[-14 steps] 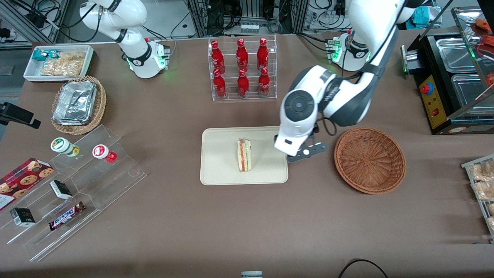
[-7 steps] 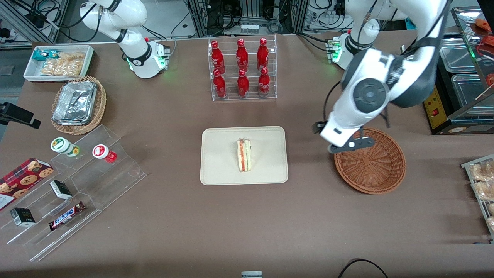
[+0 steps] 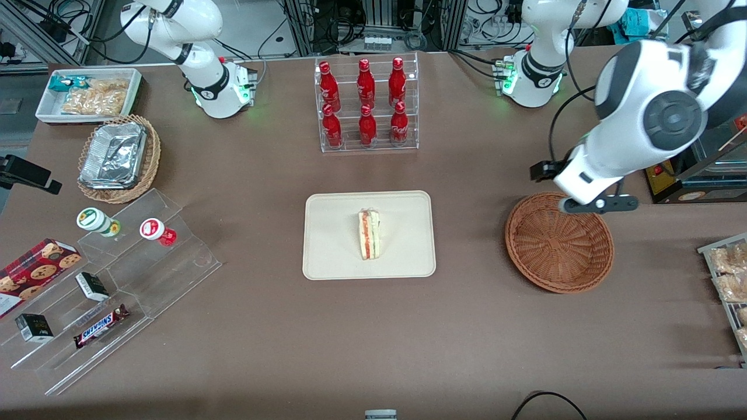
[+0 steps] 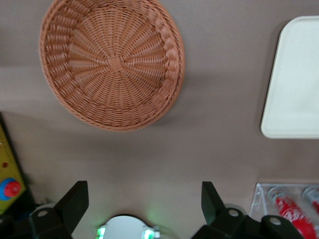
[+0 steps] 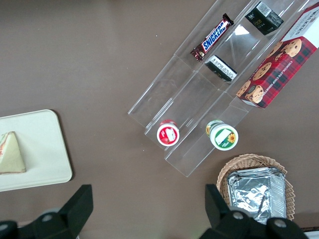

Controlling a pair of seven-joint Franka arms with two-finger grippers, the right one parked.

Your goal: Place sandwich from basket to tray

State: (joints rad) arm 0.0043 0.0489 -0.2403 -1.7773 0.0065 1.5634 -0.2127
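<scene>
Since a second ago the left arm has swung away from the tray [image 3: 332, 256], crossed over the basket [image 3: 559, 242], and now holds its tool [image 3: 595, 203] above the basket's rim on the side farther from the front camera. The dark fingers [image 4: 76, 201] stand spread wide apart with nothing between them.

The sandwich [image 3: 369, 234] lies on the tray, a triangular wedge of pale bread resting with its cut face up, a red and green stripe of filling running along it under clear wrap. The tray is a flat cream-beige rectangle with rounded corners and a low rim, matte and plain. The basket is a round, shallow bowl of reddish-brown wicker, its strands radiating from a small square knot at the centre out to a thick braided rim; it holds nothing. It sits well apart from the tray, toward the working arm's end of the bench [image 3: 373, 338], which is covered in a smooth brown cloth.

Farther from the front camera than the tray stands a clear acrylic rack [image 3: 367, 105] with six glossy red bottles in two tiers. Toward the parked arm's end lie a stepped clear acrylic display [image 3: 117, 291] with small packaged items, and a lighter wicker basket [image 3: 150, 164] holding crinkled foil containers.
</scene>
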